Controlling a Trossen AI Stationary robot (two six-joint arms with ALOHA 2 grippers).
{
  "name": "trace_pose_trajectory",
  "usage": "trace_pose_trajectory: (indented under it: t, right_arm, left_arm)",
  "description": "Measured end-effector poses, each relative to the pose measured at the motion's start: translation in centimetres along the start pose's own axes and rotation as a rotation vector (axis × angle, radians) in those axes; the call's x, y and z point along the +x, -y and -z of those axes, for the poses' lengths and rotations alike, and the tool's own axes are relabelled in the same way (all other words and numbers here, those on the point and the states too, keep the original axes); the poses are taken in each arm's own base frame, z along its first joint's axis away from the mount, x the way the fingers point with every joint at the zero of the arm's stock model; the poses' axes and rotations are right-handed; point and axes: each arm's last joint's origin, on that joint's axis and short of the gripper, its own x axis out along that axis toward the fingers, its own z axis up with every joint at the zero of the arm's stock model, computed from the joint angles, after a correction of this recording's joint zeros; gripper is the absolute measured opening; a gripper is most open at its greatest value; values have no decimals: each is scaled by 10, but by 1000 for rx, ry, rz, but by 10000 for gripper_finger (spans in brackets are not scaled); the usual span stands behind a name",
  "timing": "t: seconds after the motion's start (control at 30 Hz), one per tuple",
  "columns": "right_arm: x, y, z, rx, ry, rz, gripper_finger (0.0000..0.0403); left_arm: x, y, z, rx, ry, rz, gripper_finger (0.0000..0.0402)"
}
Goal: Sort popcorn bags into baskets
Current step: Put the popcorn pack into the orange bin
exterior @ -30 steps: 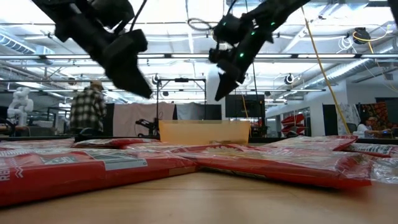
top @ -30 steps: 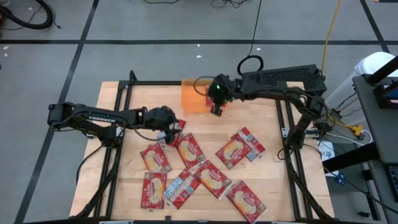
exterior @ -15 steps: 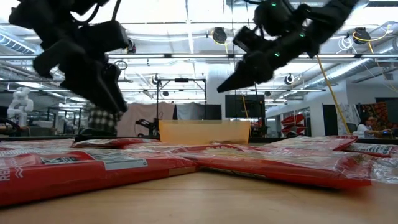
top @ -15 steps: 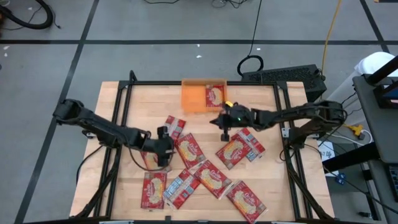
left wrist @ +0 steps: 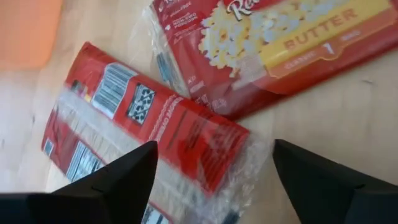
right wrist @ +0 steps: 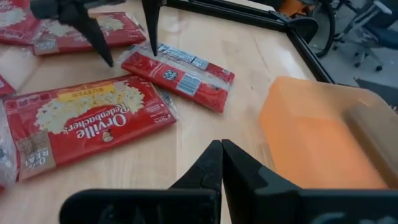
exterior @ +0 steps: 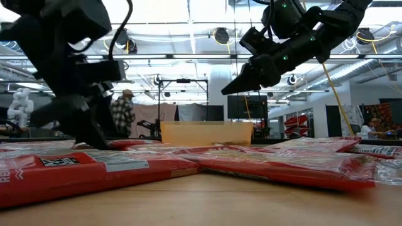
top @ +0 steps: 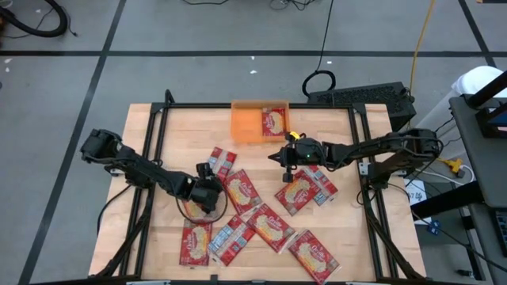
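Note:
Several red popcorn bags (top: pixel 269 226) lie flat on the wooden table. One of them (top: pixel 274 123) lies inside the orange basket (top: pixel 245 125) at the far edge. My left gripper (left wrist: pixel 214 144) is open and low over a bag that lies barcode side up (left wrist: pixel 143 130) (right wrist: pixel 177 74). Its fingers (right wrist: pixel 102 43) stand on either side of that bag's end. My right gripper (right wrist: pixel 221 146) (top: pixel 283 156) is shut and holds nothing. It hovers above the table between the basket (right wrist: pixel 317 137) and a picture-side-up bag (right wrist: pixel 93 121).
A black rail frame (top: pixel 155 134) runs round the tabletop. Bags crowd the near half, some overlapping (top: pixel 238 233). Bare wood lies near the left rail (top: pixel 170 134) and right of the basket (top: pixel 325 127). A person (exterior: pixel 122 113) stands in the room behind.
My left gripper has swung toward the table's near edge and sunk close to the barcode-side bag. My right gripper has drawn back from above the basket toward the near edge, sunk a little and tipped up toward level. It has stayed shut.

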Motion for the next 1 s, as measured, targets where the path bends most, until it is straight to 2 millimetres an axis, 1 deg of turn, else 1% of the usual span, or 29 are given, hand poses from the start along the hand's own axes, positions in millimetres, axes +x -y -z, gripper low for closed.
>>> trace_pose_trajectory:
  t: [0.1, 0.17, 0.23, 0.37, 0.5, 0.57, 0.6, 0.77, 0.87, 0.93, 1.0]
  right_arm:
    - [0, 0, 1, 14, -6, -3, 0]
    - [0, 0, 1, 17, -7, -4, 0]
    - [0, 0, 1, 20, -6, -4, 0]
    - [0, 0, 1, 24, -6, -5, 0]
    - [0, 0, 1, 25, -6, -5, 0]
    - [0, 0, 1, 28, -7, -5, 0]
    - [0, 0, 1, 28, -7, -5, 0]
    - [0, 0, 1, 28, -6, -4, 0]
    - [0, 0, 1, 27, -5, -4, 0]
    - [0, -1, 0, 25, -4, -6, 3]
    - [0, -2, 0, 46, -8, 18, 14]
  left_arm:
    - [7, 1, 1, -7, -28, 9, 313]
    - [11, 2, 3, 0, -48, 13, 294]
    - [13, 3, 3, 3, -55, 10, 265]
    - [14, 4, 4, -8, -49, 3, 182]
    - [9, 2, 4, 7, -46, -6, 79]
    - [4, -2, 4, 17, -52, -6, 28]
    - [0, -4, 3, 16, -48, -6, 15]
    - [-24, -20, -7, -23, 29, -71, 12]
    - [-42, -32, -15, -57, 114, -67, 5]
    - [-54, -43, -18, -137, 176, -55, 6]
    - [-67, -57, -20, -236, 228, -24, 9]
